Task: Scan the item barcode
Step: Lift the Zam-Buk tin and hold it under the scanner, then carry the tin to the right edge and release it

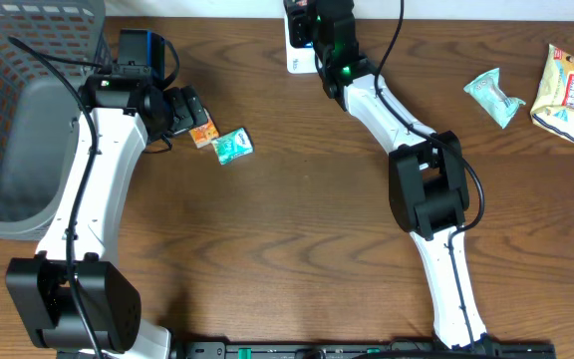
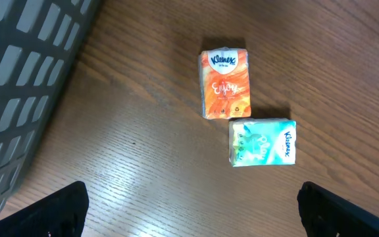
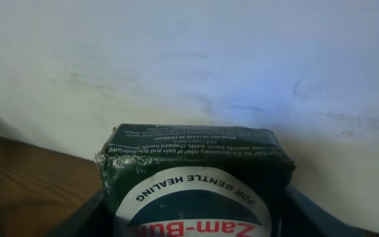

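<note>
My right gripper point(image 3: 196, 224) is shut on the item, a dark green box point(image 3: 196, 168) with a white "Zam-Buk" label. It holds the box close in front of a white surface point(image 3: 196, 59). No barcode shows on the faces I can see. From overhead, the right gripper point(image 1: 317, 25) reaches to the table's far edge over a white device point(image 1: 295, 52), and the box is out of view past the top edge. My left gripper point(image 2: 193, 220) stands wide open above bare wood, its fingertips point(image 2: 58, 210) short of an orange tissue pack point(image 2: 225, 83) and a green tissue pack point(image 2: 262, 142).
A grey mesh basket point(image 1: 8, 100) fills the far left, right beside the left arm. A teal wrapper point(image 1: 494, 97) and a yellow snack bag point(image 1: 564, 82) lie at the far right. The orange pack point(image 1: 203, 137) and the green pack point(image 1: 232, 146) lie touching.
</note>
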You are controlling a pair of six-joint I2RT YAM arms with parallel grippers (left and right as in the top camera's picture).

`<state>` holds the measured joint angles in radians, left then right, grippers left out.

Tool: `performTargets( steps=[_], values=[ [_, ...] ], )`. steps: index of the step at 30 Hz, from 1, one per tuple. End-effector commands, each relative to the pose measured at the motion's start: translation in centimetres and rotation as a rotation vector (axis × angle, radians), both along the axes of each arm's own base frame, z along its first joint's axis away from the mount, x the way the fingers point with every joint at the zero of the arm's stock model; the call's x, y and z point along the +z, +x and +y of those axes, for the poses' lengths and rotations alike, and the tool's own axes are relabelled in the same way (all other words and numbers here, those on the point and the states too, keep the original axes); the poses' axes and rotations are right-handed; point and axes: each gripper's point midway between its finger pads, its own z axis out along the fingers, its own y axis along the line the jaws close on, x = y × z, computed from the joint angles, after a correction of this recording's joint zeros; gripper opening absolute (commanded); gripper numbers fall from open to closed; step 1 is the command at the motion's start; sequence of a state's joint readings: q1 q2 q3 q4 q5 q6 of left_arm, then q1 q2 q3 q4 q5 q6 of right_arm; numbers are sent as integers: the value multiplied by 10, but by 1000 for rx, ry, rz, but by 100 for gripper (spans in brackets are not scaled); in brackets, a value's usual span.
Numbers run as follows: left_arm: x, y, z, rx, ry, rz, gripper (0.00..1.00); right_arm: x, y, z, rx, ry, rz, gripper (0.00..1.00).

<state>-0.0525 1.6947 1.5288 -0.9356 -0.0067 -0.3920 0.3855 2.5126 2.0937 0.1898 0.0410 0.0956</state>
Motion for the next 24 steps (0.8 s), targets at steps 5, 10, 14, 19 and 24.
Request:
performTargets(
  steps=[5,10,14,19,24],
  values=[
    [0,1,4,2,15,2,100,55,-1,-45,-78,43,15,32],
    [0,1,4,3,14,2,100,65,-15,-85,-119,97,160,34],
    [0,1,4,3,14,2,100,59,-37,-117,-118,236,362,32],
    [0,1,4,3,14,2,100,62,-74,-112,160,541,622,31],
    [0,1,4,3,14,2,100,85,-105,-113,368,842,840,22]
  ],
)
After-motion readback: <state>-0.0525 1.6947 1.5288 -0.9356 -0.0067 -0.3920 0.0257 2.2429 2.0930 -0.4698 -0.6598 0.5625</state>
